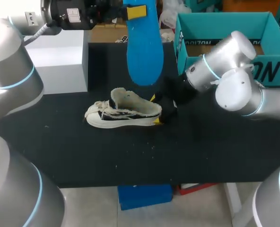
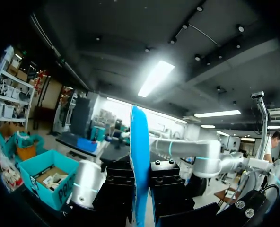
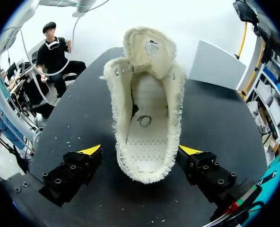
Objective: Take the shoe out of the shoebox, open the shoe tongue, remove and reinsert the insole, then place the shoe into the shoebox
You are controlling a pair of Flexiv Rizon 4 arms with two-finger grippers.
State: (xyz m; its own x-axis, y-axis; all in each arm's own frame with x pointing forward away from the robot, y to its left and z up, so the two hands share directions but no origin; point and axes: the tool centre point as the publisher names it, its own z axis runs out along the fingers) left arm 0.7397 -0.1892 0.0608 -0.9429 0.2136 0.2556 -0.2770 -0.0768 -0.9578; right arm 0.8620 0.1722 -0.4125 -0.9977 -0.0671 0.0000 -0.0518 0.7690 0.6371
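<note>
The right pincer [image 3: 140, 151] stood open astride the heel of the shoe [image 3: 144, 113], one finger clear of it. The shoe sat upright on the table [image 1: 201, 151], near the shoebox [image 1: 215, 21]. The left pincer [image 1: 136, 11] gripped the blue insole [image 1: 144, 52] aloft.

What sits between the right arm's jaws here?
The shoe's heel end, shown in the right wrist view; one jaw touches it, the other stands clear.

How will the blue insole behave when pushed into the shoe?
Likely light: the blue insole looks sliver-thin edge-on. Held at one end by the left gripper, it hangs straight, so probably semi-stiff, yet may buckle in the shoe.
</note>
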